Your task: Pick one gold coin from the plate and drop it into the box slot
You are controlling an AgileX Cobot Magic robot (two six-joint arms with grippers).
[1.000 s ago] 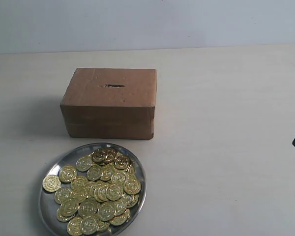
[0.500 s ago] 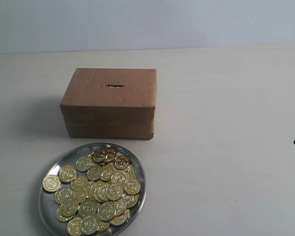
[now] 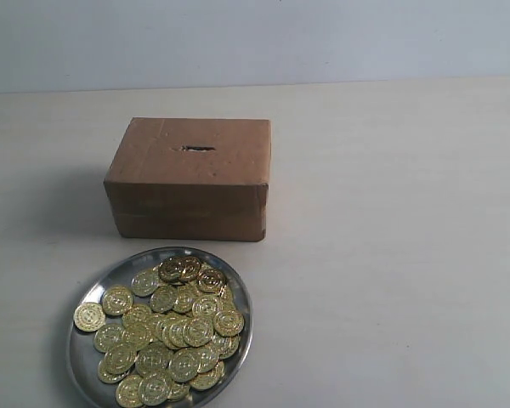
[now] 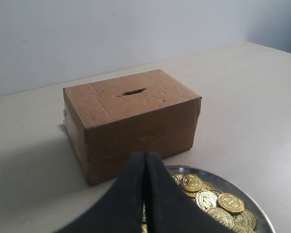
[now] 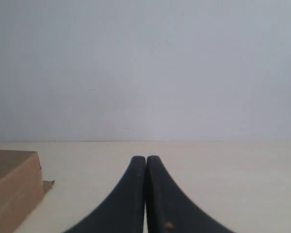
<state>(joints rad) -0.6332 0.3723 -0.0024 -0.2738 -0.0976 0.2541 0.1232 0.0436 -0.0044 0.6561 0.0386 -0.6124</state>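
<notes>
Hovering by the bench (image 3: 391, 255), the left hand (image 4: 145, 158) and right hand (image 5: 145, 159) are pressed shut on nothing.
Gold coins (image 3: 174, 327) heap the plate (image 3: 119, 268) at lower left; the box (image 3: 187, 183) stands just behind, its slot (image 3: 197, 149) on top.

You see the box (image 3: 187, 183) mid-frame, its box slot (image 3: 197, 149) on top; below it, lower left, the plate (image 3: 119, 270) of gold coins (image 3: 183, 327) sits on the surface (image 3: 391, 255).
</notes>
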